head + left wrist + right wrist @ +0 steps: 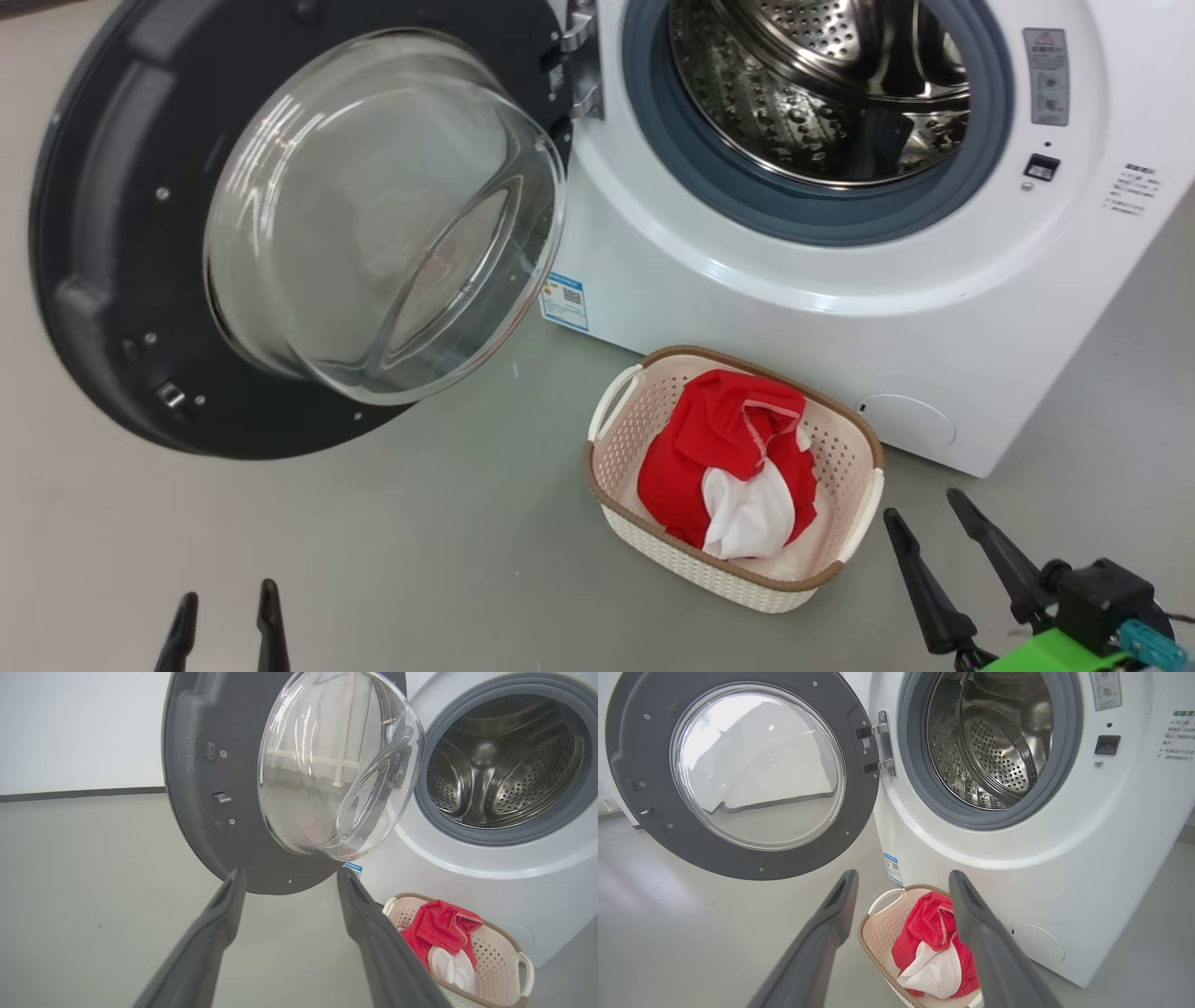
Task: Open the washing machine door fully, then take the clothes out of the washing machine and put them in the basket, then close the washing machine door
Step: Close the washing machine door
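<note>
The washing machine (840,308) (467,877) (1017,858) is a white front loader whose steel drum (822,84) (994,742) looks bare. Its door (121,233) (196,788) (756,858) is swung wide open to the left, glass bowl bulging outward. The red and white clothes (728,467) (441,938) (931,947) lie bunched in the cream basket (840,457) (500,956) (882,933) on the floor below the drum opening. My left gripper (227,607) (289,875) is open at the lower left, holding nothing. My right gripper (924,511) (903,877) is open just right of the basket, holding nothing.
Grey floor (420,541) stretches in front of the machine and under the open door. A blue label (565,301) sits on the machine's lower left front. A pale wall with a dark skirting line (79,794) stands behind the door.
</note>
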Robot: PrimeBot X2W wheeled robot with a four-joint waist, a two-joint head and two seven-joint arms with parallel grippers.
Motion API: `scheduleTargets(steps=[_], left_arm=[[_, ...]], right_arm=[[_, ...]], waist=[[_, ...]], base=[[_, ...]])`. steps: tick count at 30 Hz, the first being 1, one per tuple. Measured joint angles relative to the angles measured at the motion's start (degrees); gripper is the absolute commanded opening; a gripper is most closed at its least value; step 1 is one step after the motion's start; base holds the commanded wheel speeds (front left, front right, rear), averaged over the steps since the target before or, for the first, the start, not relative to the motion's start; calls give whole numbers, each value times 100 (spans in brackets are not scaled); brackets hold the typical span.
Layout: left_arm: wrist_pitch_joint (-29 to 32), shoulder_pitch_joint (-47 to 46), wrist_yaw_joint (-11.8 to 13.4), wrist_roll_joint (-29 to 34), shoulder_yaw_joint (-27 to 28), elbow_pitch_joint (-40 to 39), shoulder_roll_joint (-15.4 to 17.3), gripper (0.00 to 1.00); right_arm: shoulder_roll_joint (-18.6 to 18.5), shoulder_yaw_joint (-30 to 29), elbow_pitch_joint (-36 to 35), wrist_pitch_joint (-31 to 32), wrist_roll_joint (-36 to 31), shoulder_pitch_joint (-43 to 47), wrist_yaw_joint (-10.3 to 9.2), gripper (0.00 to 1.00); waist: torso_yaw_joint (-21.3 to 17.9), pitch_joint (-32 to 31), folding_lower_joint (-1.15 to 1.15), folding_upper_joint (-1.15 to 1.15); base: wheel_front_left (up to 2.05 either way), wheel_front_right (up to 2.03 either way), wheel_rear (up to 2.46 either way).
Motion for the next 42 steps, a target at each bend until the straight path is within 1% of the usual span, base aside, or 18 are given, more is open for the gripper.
scheduleTargets(steps=[4, 14, 22, 34, 35, 36, 37, 38, 42], left_arm=[[0, 14, 109, -70, 35, -129, 0, 100], [0, 149, 333, -304, 38, -319, -1, 100], [0, 180, 335, -304, 40, -368, -1, 100], [0, 207, 331, -303, 46, -399, -1, 100], [0, 200, 325, -304, 58, -445, -1, 80], [0, 186, 319, -320, 75, -500, -1, 45], [0, 161, 311, -372, 97, -555, -2, 19], [0, 108, 260, -389, 135, -623, -4, 0], [-1, -326, -2, -344, 376, -1021, -12, 0]], right_arm=[[-124, 216, 76, 0, 31, -255, 0, 100], [-282, 528, 248, 0, 110, -639, 0, 100], [-293, 619, 275, 0, 174, -681, 0, 100], [-280, 480, 248, 0, 172, -670, 0, 100], [-278, 475, 242, 0, 172, -670, 0, 100], [-275, 471, 240, 0, 172, -670, 0, 100], [-267, 470, 238, 0, 172, -669, 0, 100], [-259, 468, 236, 0, 171, -669, 0, 100], [-223, 455, 212, 0, 168, -667, 0, 100]], waist=[[81, 98, 0, 0], [156, 217, 0, 0], [139, 156, 0, 0], [120, 141, 0, 0], [121, 147, 0, 0], [122, 154, 0, 0], [122, 162, 0, 0], [123, 170, 0, 0], [127, 219, 0, 0]], base=[[0, 0, 0], [0, 0, 0], [0, 0, 0], [0, 0, 0], [0, 0, 0], [0, 0, 0], [0, 0, 0], [0, 0, 0], [0, 0, 0]])
